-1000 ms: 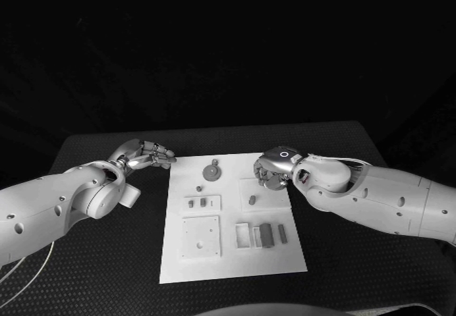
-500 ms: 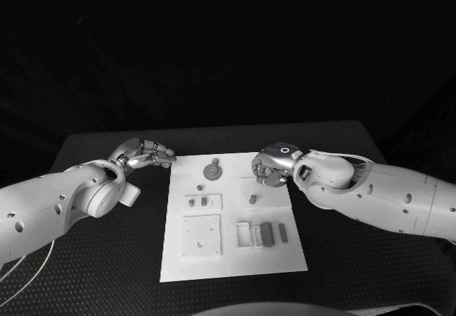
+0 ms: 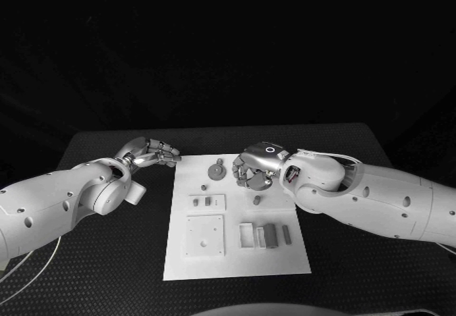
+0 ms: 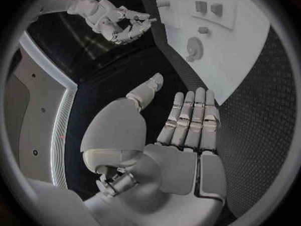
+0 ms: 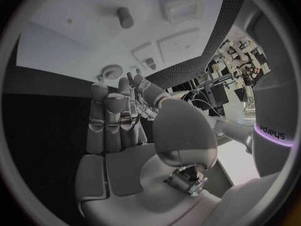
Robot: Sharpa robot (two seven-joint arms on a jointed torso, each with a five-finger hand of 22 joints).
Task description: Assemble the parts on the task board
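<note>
The white task board (image 3: 238,260) lies in the middle of the black table. On its far part sit a round grey part (image 3: 217,172) and a small peg (image 3: 256,199). My right hand (image 3: 255,170) hovers over the board's far right area, just beside the round part, and most likely holds something. The right wrist view shows its fingers (image 5: 113,118) curled in towards the thumb above the board (image 5: 69,45) and the peg (image 5: 125,17). My left hand (image 3: 152,155) sits off the board's far left corner, with its fingers (image 4: 188,120) straight and nothing in them.
Nearer on the board are a small plate with two little parts (image 3: 205,202), a square plate with holes (image 3: 202,235) and several upright blocks (image 3: 266,235). Black table mat (image 3: 370,263) surrounds the board on all sides.
My right hand has moved left across the board's far edge, closer to the round part. The left hand has barely moved.
</note>
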